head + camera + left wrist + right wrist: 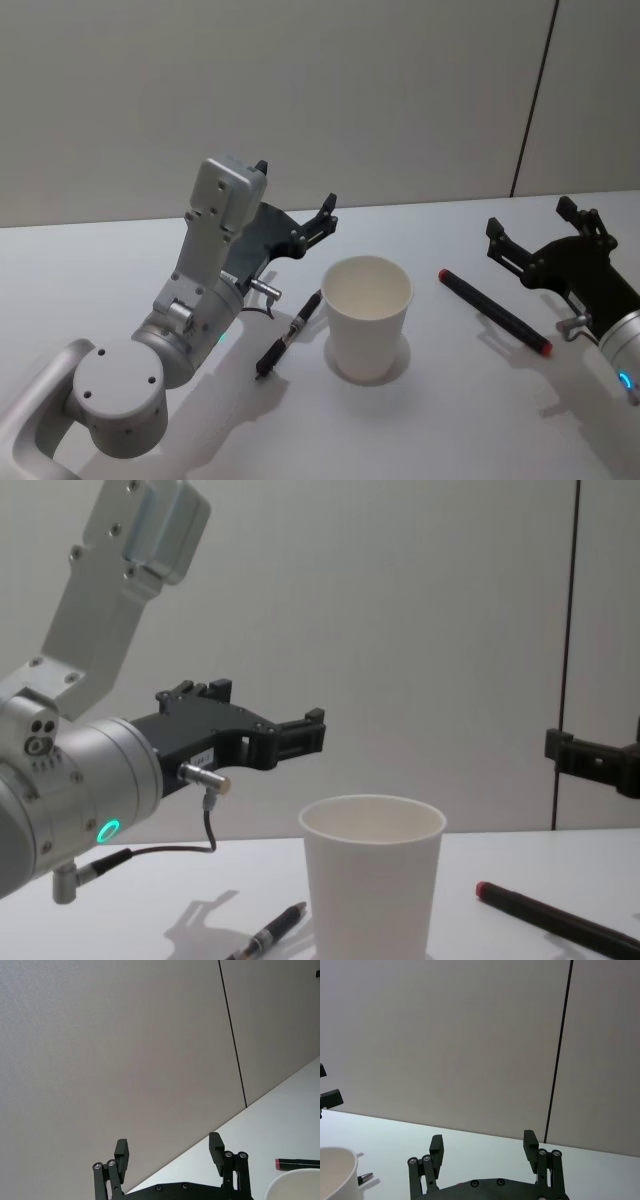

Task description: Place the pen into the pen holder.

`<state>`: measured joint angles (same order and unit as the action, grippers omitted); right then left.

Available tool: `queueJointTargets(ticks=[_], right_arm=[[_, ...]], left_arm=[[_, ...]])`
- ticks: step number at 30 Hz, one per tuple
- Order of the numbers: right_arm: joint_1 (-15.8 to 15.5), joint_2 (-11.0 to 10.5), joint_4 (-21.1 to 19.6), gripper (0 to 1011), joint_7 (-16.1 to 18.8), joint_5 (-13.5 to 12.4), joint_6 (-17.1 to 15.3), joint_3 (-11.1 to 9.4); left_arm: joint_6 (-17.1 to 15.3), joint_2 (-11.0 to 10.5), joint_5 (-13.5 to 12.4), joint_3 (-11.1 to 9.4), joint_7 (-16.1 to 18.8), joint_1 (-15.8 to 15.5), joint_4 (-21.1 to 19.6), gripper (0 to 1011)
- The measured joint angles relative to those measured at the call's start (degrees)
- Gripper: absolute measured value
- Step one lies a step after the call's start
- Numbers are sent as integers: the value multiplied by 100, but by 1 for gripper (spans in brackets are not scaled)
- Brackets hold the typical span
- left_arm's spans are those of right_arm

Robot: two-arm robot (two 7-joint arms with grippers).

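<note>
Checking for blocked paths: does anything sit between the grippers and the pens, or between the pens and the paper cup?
Nothing visible does. The slim black pen lies left of the white paper cup, the red-ended black pen right of it. The left gripper and right gripper hover open nearby.

- The pen holder point(367, 315) stands on the counter point(120, 260) between a black pen point(288, 335) and a red-tipped pen point(494, 311).
- The left end effector point(296, 187) and right end effector point(531, 218) hover spread, empty.

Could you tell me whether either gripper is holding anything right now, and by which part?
Nothing is held: the left gripper and right gripper are open and empty; the black pen and the red-ended pen lie on the table.
</note>
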<state>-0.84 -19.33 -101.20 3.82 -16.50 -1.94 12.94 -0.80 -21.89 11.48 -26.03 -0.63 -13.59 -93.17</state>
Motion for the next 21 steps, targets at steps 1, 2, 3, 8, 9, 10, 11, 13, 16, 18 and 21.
queueJointTargets(ticks=[1,2,3,8,9,10,11,13,16,18,21], right_arm=[[0,0,0,1001,0,0,0,0],[0,0,0,1002,0,0,-1,0],[0,0,-1,1001,0,0,-1,0],[0,0,-3,1002,1,2,-1,0],[0,0,-4,1001,0,3,-2,0],[0,0,-4,1001,0,3,-2,0],[0,0,-3,1002,0,4,-2,0],[0,0,-4,1001,0,4,-1,0],[0,0,-4,1001,0,4,-1,0],[0,0,-4,1001,0,4,-2,0],[0,0,-4,1002,1,5,-1,0]], left_arm=[[0,0,0,0,0,0,0,1001],[0,0,0,0,0,0,0,1001],[0,0,0,0,0,0,0,1001],[0,0,0,0,0,0,0,1001],[0,0,0,0,0,0,0,1001],[0,0,0,0,0,0,0,1001],[0,0,0,0,0,0,0,1001],[0,0,0,0,0,0,0,1001],[0,0,0,0,0,0,0,1001],[0,0,0,0,0,0,0,1001],[0,0,0,0,0,0,0,1001]])
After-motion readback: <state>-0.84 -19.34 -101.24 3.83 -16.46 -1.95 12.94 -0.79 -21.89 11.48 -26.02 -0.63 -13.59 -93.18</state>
